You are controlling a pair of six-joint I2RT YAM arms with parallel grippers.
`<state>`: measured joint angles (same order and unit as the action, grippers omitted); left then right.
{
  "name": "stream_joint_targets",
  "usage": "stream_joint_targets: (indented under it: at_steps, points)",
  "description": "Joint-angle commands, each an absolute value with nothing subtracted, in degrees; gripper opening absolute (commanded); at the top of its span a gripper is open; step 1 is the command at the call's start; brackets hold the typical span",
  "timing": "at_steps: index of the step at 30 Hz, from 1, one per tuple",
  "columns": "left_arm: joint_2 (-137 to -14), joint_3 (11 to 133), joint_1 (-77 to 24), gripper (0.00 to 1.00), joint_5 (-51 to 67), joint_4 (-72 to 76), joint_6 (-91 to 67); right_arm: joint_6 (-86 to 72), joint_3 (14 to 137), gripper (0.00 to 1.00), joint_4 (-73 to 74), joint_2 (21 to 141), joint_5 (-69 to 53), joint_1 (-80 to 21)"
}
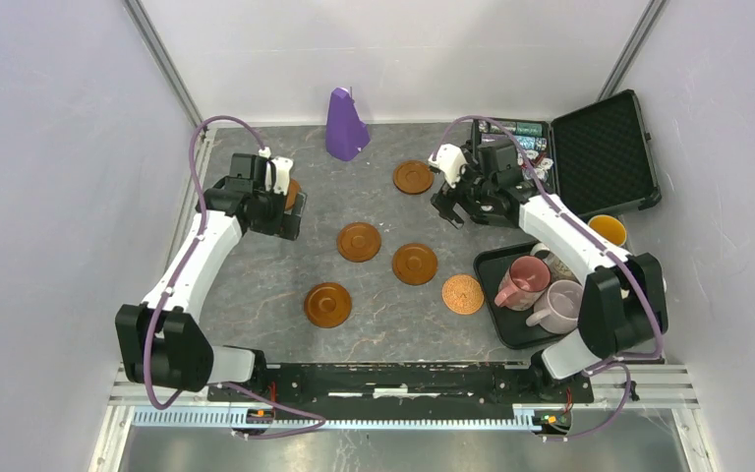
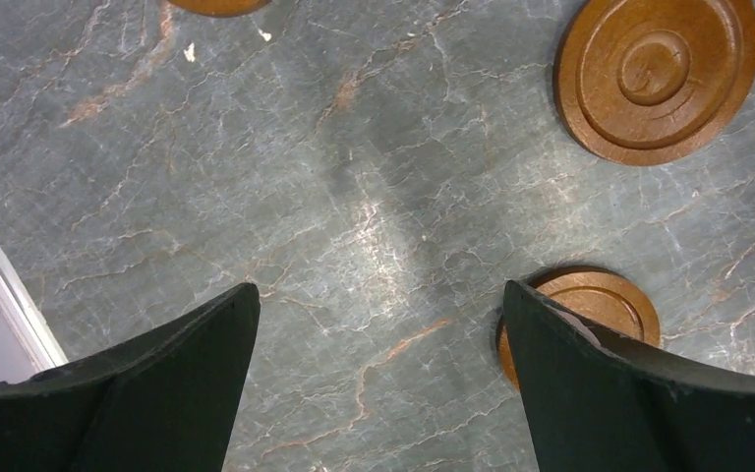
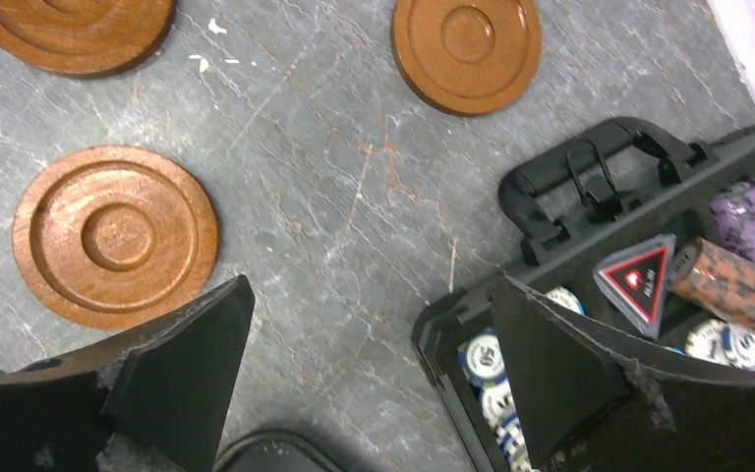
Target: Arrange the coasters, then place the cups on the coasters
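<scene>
Wooden coasters [image 1: 359, 241] stiff, light, thin; likely need an edge pinch across the rim | left pincer [image 2: 378, 295] released | right pincer [image 3: 369, 285] released

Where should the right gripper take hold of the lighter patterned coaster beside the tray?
Likely from straight above, pinching its thin rim at the near and far edges: the patterned coaster lies flat, and the tray crowds its right side.

the top camera looks steeply down from above and behind the arm bases over the whole desk [image 1: 393, 329], while each wrist camera sits close above it, looking down past the left gripper [image 2: 378, 290] or right gripper [image 3: 369, 280], both sharing coasters [image 1: 359, 241] with the top view, the right also the open case [image 3: 551, 226].
</scene>
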<state>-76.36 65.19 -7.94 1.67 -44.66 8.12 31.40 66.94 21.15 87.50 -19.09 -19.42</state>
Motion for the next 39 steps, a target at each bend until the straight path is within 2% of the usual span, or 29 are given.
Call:
stream_joint_targets:
  at_steps: [1,9,17,20,22,27,39]
  points:
    - [-79.49,69.57,-7.78,1.0,3.73,-43.08,7.6,28.09,70.09,0.98,15.82,90.78,-19.13,-21.27]
    - [-96.9,85.58,-6.27,0.99,-5.42,-41.74,9.44,22.13,79.64,0.98,9.59,102.58,-9.83,-23.27]
    - [-112.19,99.97,-3.23,0.87,-8.26,-43.3,8.71,21.63,92.0,0.98,5.61,115.68,-0.45,-23.49]
    - [-116.19,102.85,-1.75,0.85,-8.55,-43.5,8.16,22.28,94.81,0.99,4.51,119.08,1.38,-23.54]
    - [-118.25,104.44,-1.03,0.84,-8.41,-43.48,7.86,22.28,95.5,0.95,3.52,120.75,1.2,-23.54]
    - [-123.12,109.18,-0.15,0.83,-8.69,-45.29,8.27,22.24,97.11,0.93,2.5,125.11,1.82,-23.52]
    - [-128.06,111.47,-0.09,0.88,-5.57,-45.92,9.07,23.2,96.29,0.93,3.13,129.55,1.52,-23.11]
